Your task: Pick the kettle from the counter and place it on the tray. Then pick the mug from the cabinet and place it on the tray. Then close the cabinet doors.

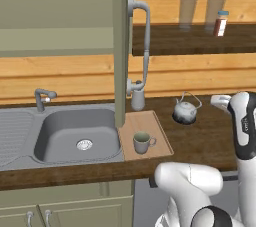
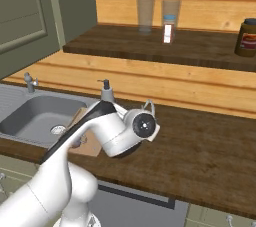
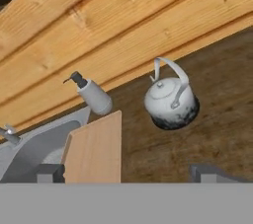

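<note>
Sink (image 1: 75,133) fills the left of the left base frame; just right of it the tray (image 1: 155,138) lies on the table (image 1: 210,136), already carrying a mug (image 1: 142,142). Right of centre, the kettle (image 1: 186,108) stands on the table beside the tray, not touching it. At the bottom of the hand frame the claw (image 3: 131,172) hangs spread wide and empty, apart from the kettle (image 3: 169,99). The kettle pick seems in hand; next, the claw likely must descend astride the arched handle and pinch.
</note>
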